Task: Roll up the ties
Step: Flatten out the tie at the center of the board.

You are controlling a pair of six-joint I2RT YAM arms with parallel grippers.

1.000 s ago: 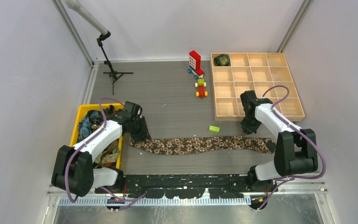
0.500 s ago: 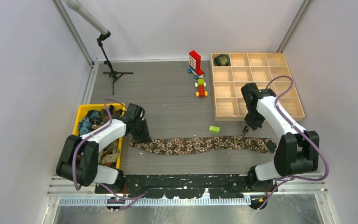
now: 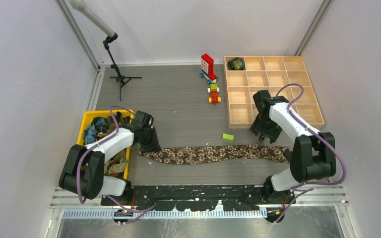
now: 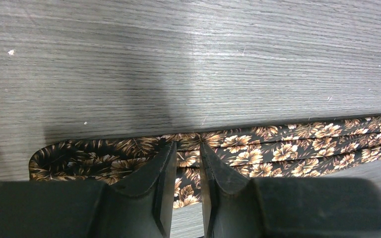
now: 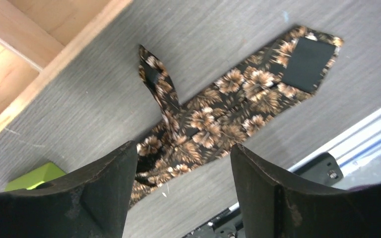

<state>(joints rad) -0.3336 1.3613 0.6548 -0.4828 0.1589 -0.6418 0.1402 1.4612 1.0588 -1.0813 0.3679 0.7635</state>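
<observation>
The right gripper point(image 3: 264, 135) has just let go. A second earlier its jaws were pressed together on the thin tail of the brown floral tie point(image 3: 213, 153), lifting it at the right of the top view. Now they are spread wide and hang above the fabric, holding nothing. In the right wrist view the released tail point(image 5: 156, 84) stands up in a loose curl just in front of the wooden compartment tray point(image 3: 243, 125). The broad pointed end lies flat toward the upper right of that frame.

This looks like a regrasp, not progress: no turn of the roll has been started.

The left gripper point(image 4: 188, 148) has barely moved, at the tie's left end near the yellow bin point(image 3: 85, 119). Its fingers are nearly together, with a thin gap over the fabric. I cannot tell whether they pinch it.

The tie lies across the lower middle of the top view, slightly wavy, doubled lengthwise, with tan flowers on black. One rolled tie point(image 3: 236, 63) sits in the tray's upper-left compartment.
</observation>
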